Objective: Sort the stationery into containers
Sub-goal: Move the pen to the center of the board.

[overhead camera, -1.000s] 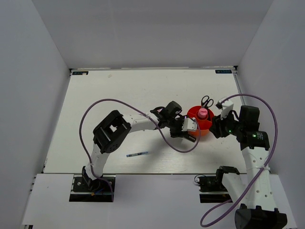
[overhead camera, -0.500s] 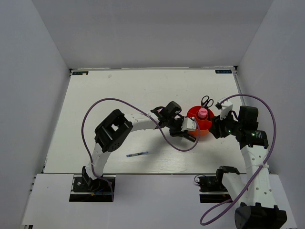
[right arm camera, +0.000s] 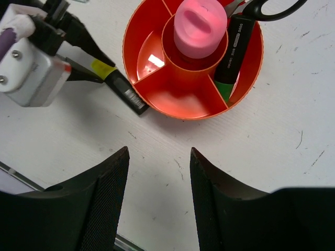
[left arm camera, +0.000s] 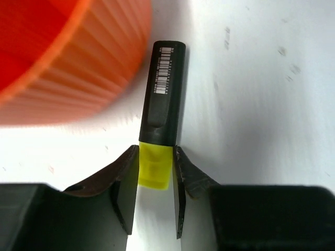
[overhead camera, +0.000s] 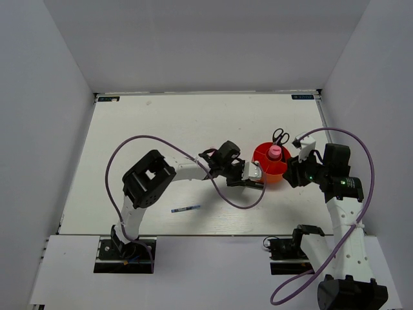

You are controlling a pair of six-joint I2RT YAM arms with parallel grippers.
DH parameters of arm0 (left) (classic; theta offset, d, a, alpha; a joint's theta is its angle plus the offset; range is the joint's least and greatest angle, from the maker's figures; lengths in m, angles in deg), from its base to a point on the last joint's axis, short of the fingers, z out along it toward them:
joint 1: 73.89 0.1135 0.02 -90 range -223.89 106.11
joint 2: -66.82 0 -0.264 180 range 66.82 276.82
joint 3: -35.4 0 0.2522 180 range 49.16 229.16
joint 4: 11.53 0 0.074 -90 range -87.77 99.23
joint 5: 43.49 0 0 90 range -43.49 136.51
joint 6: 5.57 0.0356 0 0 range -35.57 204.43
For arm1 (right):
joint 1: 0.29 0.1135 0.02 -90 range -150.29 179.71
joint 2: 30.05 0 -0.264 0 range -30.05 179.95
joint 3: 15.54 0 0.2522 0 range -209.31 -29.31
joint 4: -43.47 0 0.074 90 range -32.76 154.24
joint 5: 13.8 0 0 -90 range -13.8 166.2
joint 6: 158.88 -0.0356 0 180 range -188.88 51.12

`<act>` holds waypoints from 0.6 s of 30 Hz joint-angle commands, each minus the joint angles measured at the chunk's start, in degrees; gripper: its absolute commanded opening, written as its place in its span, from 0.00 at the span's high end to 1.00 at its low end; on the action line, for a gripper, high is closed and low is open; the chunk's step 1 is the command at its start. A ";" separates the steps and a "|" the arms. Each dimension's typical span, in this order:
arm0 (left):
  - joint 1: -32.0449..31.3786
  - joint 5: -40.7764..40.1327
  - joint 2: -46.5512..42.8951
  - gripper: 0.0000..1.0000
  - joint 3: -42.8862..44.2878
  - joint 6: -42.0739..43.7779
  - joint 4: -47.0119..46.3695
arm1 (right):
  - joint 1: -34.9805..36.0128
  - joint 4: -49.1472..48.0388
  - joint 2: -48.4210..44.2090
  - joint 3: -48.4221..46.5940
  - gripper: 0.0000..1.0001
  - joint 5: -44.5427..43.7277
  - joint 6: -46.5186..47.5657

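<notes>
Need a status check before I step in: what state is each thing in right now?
cup: upright
pink tube: standing in centre compartment
green-black marker: in an outer compartment
scissors: in cup, handles sticking out
yellow marker: lying flat beside cup
left pincer: straddling the marker's yellow end; grip unclear
right pincer: open, empty
thin pen: lying loose, away from cup

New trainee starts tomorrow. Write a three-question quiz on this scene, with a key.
1. True or false: the yellow marker already stands inside the orange cup.
2. What fills the cup's centre? A) pink tube B) scissors C) pen
3. Which hand has its fingers on either side of the yellow marker?
Key: 1 false, it lies on the table beside the cup; 2 A; 3 the left hand.
</notes>
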 commanded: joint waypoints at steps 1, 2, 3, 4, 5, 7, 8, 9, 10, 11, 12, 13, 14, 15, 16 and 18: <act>-0.44 -1.04 -4.08 0.63 -6.32 -1.39 2.38 | -0.10 -0.92 -1.20 -0.96 0.46 1.35 -0.95; -0.62 -2.08 -4.43 0.63 -8.17 -1.74 2.03 | -0.19 -0.83 -1.29 -0.96 0.46 1.36 -1.04; -0.71 -2.36 -5.57 0.63 -9.84 -1.83 1.94 | -0.10 -0.74 -1.47 -0.88 0.46 1.53 -1.04; -0.62 -2.45 -7.06 0.63 -10.72 -1.83 1.68 | -0.10 -0.74 -1.73 -0.96 0.46 1.71 -1.04; -0.71 -2.71 -7.33 0.63 -12.04 -2.18 1.68 | -0.19 -0.57 -1.82 -0.96 0.46 1.88 -1.13; -0.88 -4.11 -9.62 0.63 -14.68 -2.18 1.76 | -0.19 -0.48 -2.34 -0.96 0.46 2.15 -1.31; -0.88 -4.81 -11.19 0.63 -15.47 -2.53 1.85 | -0.19 -0.48 -2.52 -0.79 0.46 2.41 -1.48; -0.88 -5.52 -11.64 0.63 -17.83 -2.54 1.59 | -0.19 -0.56 -2.52 -0.88 0.46 2.59 -1.66; -0.88 -6.13 -13.47 0.63 -18.63 -2.62 1.76 | -0.10 -0.48 -2.87 -0.79 0.46 2.85 -1.66; -0.88 -6.49 -14.10 0.63 -20.03 -2.89 1.68 | -0.10 -0.48 -3.05 -0.53 0.46 3.02 -1.83; -0.80 -6.75 -14.71 0.63 -21.01 -2.80 1.85 | -0.19 -0.48 -3.14 -0.44 0.46 3.29 -1.83; -0.97 -7.10 -15.94 0.57 -21.45 -3.06 1.94 | -0.19 -0.22 -3.49 -0.35 0.46 3.46 -1.92; -0.97 -7.19 -16.30 0.52 -21.80 -3.06 2.20 | -0.10 -0.39 -3.58 -0.26 0.46 3.55 -2.01; -1.15 -7.98 -16.74 0.46 -21.89 -3.06 2.38 | -0.10 -0.39 -3.58 -0.17 0.46 3.73 -2.10; -1.32 -8.16 -17.18 0.41 -21.63 -3.06 2.38 | -0.19 -0.21 -3.84 -0.17 0.46 3.64 -1.92; -1.94 -8.59 -17.01 0.35 -20.24 -3.24 2.64 | -0.19 -0.21 -3.93 -0.26 0.46 3.73 -1.92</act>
